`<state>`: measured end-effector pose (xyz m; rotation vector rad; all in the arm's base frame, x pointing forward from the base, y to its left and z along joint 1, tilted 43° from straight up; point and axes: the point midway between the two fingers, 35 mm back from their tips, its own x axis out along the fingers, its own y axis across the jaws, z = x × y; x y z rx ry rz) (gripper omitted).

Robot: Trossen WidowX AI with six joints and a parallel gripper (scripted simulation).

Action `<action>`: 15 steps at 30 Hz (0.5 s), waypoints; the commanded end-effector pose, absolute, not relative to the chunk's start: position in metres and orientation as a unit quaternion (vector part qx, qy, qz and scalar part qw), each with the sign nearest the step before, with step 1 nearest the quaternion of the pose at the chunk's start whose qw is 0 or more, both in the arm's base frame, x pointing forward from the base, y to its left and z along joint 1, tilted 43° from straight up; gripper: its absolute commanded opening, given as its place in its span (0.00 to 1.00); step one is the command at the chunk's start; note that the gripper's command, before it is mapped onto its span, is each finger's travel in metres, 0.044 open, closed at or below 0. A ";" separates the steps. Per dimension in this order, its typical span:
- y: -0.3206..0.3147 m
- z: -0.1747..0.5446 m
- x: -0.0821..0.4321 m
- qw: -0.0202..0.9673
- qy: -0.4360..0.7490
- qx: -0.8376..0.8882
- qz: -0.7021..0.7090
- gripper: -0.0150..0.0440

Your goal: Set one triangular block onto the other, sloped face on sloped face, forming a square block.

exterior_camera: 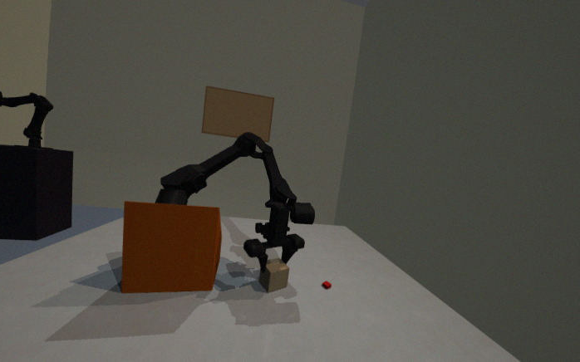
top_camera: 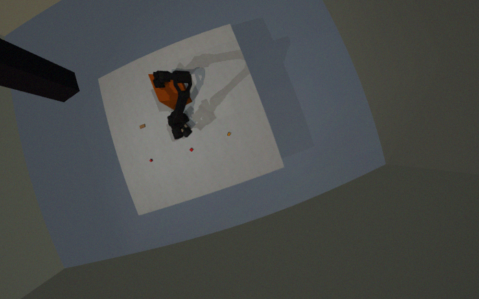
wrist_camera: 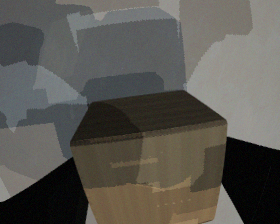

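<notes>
The two wooden triangular blocks [exterior_camera: 276, 277] show together as one cube-like shape in the exterior view, one on the other, with a roughly level top. The seam between them cannot be made out, so I cannot tell whether their ends are exactly even. My gripper [exterior_camera: 274, 263] [top_camera: 184, 128] points down, its fingers on either side of the upper block [wrist_camera: 156, 167], shut on it. The lower block is not distinguishable in the wrist view. In the top view the hand covers most of both blocks. The lower block rests on the table [exterior_camera: 355, 323].
A large orange block [top_camera: 167, 94] [exterior_camera: 170, 247] stands near the arm's base. Small red pieces [top_camera: 191, 149] [top_camera: 151, 160], a tan piece [top_camera: 142, 126] and a yellow-orange piece [top_camera: 228, 134] lie on the table. One red piece [exterior_camera: 326, 285] shows right of the hand.
</notes>
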<state>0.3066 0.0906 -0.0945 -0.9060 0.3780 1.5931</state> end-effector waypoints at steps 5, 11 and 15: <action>0.091 -0.094 0.306 0.591 0.160 -0.391 0.687 0.25; 0.091 -0.094 0.307 0.592 0.162 -0.390 0.686 0.39; 0.091 -0.094 0.307 0.592 0.162 -0.390 0.686 0.57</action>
